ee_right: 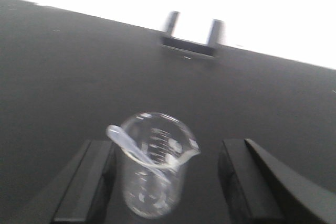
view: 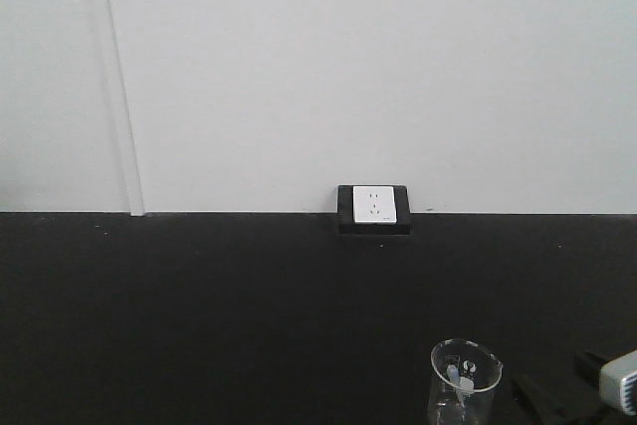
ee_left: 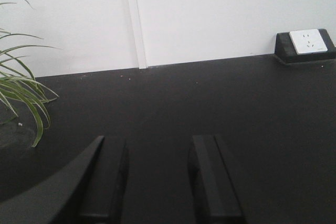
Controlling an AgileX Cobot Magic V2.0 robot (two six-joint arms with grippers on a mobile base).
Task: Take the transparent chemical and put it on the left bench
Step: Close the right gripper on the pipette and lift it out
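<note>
The transparent chemical, a small clear glass beaker with a pour spout and a white dropper-like piece inside, stands upright on a black benchtop. My right gripper is open with the beaker still ahead of its fingertips. The beaker is more toward the left finger's side than the right finger's. The front view shows the beaker at the bottom right. My left gripper is open and empty over bare black bench. The left bench with three white bins is out of view.
A white wall socket in a black housing sits where the bench meets the white wall; it also shows in the left wrist view. A potted plant's green leaves hang at the left. Part of my right arm shows at the lower right.
</note>
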